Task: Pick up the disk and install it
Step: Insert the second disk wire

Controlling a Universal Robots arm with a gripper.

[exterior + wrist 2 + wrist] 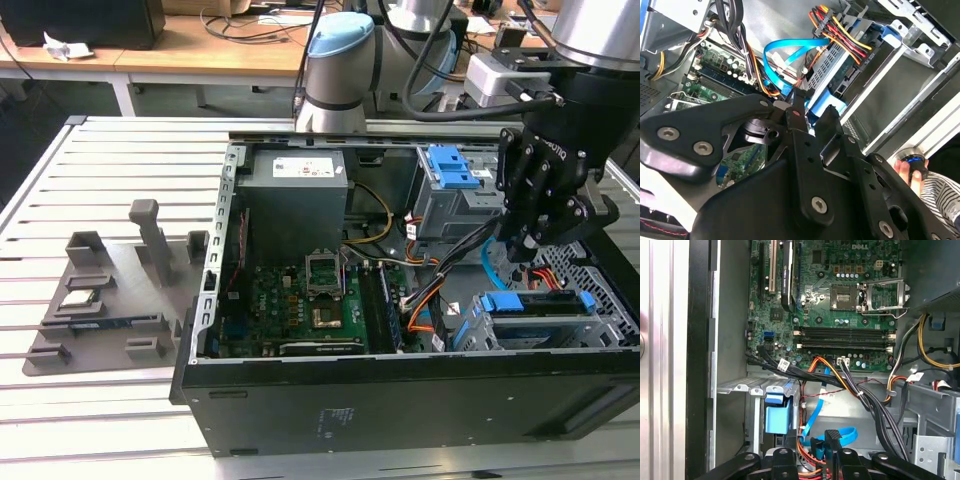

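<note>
**Robot arm hangs over open computer, drive in its bay**

An open black computer case [400, 400] lies on a slatted metal table [90, 180], with wooden desks behind. A grey fixture tray [110, 300] sits to the exterior view's left. The black gripper [530, 240] hangs above the case's drive end; its fingers [799, 107] sit close together, holding nothing. The disk [535, 310], with its bright blue frame, rests in the metal bay below. Cables hide little of it. The green motherboard [840, 305] lies exposed.
</note>
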